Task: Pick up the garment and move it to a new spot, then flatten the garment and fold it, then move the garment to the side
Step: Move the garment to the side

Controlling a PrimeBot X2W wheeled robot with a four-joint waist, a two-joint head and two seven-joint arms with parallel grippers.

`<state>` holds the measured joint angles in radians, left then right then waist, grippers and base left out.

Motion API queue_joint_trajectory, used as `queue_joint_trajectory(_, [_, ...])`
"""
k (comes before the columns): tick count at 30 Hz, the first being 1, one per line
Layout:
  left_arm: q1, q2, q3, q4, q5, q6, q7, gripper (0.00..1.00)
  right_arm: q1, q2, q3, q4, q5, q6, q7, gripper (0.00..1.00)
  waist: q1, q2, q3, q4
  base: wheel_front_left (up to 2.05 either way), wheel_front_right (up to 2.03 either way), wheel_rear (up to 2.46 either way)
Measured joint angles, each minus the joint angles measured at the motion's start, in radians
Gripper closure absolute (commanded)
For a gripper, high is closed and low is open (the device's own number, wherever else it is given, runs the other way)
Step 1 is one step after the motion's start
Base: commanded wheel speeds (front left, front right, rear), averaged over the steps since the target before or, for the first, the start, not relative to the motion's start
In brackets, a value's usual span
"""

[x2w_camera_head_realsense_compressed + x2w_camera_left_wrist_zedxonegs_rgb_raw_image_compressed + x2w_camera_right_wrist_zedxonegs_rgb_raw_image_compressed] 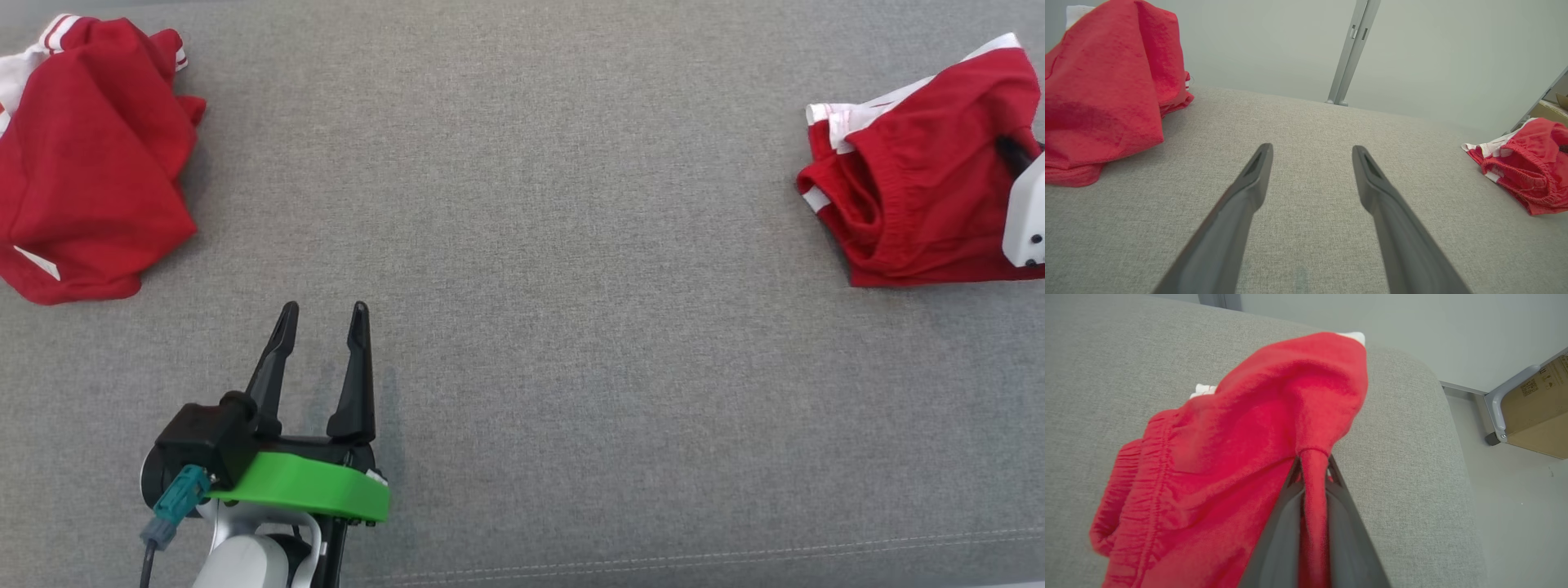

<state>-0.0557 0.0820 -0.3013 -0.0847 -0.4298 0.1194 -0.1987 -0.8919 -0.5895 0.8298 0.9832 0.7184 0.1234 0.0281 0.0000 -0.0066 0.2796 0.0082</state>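
Observation:
A red garment [922,171] with white trim and an elastic waistband lies bunched at the right end of the grey cushion [522,204]. My right gripper [1312,465] is shut on a pinched fold of this garment [1229,457], the red cloth running down between its two dark fingers; in the head view its white body [1024,216] shows at the right edge over the cloth. My left gripper [322,314] hovers open over bare cushion at the lower left, with nothing between its fingers [1253,175]. The same garment [1527,163] appears at the right of the left wrist view.
A second crumpled red garment [90,155] with white stripes [1106,90] lies at the cushion's far left end and rises beside my left gripper. A metal frame post [1351,49] stands behind the cushion. A cardboard box [1539,408] sits on the floor beyond the cushion's right end.

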Motion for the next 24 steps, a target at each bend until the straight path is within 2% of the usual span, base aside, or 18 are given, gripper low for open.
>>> queue_joint_trajectory(8, [-0.008, 0.024, -0.009, -0.025, 0.018, 0.0, 0.022, 0.0, -0.025, -0.028, -0.017, 0.043, -0.007, -0.023, -0.021, 1.0, 0.0, 0.0, 0.016, 0.014, 0.0, 0.0, 0.0])
queue_joint_trajectory(16, [-0.012, 0.029, 0.002, -0.033, 0.021, 0.0, 0.04, 0.0, -0.039, -0.038, -0.011, 0.08, -0.027, -0.064, -0.046, 1.0, 0.0, 0.0, 0.035, 0.019, 0.0, 0.0, 0.0])
queue_joint_trajectory(17, [-0.012, 0.029, 0.002, -0.033, 0.021, 0.0, 0.041, 0.0, -0.04, -0.037, -0.011, 0.086, -0.034, -0.075, -0.052, 0.91, 0.0, 0.0, 0.037, 0.019, 0.0, 0.0, 0.0])
queue_joint_trajectory(18, [-0.012, 0.029, 0.002, -0.033, 0.021, 0.0, 0.041, 0.0, -0.04, -0.036, -0.012, 0.094, -0.035, -0.087, -0.054, 0.67, 0.0, 0.0, 0.038, 0.019, 0.0, 0.0, 0.0])
queue_joint_trajectory(19, [-0.012, 0.03, 0.002, -0.034, 0.021, 0.0, 0.041, 0.0, -0.04, -0.035, -0.012, 0.103, -0.035, -0.095, -0.054, 0.27, -0.0001, 0.0, 0.039, 0.018, 0.0, 0.0, 0.0])
queue_joint_trajectory(20, [-0.012, 0.03, 0.002, -0.034, 0.021, 0.0, 0.043, 0.0, -0.04, -0.035, -0.012, 0.11, -0.035, -0.1, -0.054, 0.0, 0.0, 0.0, 0.039, 0.017, 0.0, 0.0, 0.0])
queue_joint_trajectory(24, [-0.012, 0.03, 0.004, -0.038, 0.021, 0.0, 0.05, 0.0, -0.038, -0.032, -0.015, 0.129, -0.034, -0.109, -0.063, 0.0, 0.0, 0.0, 0.041, 0.013, 0.0, 0.0, 0.0])
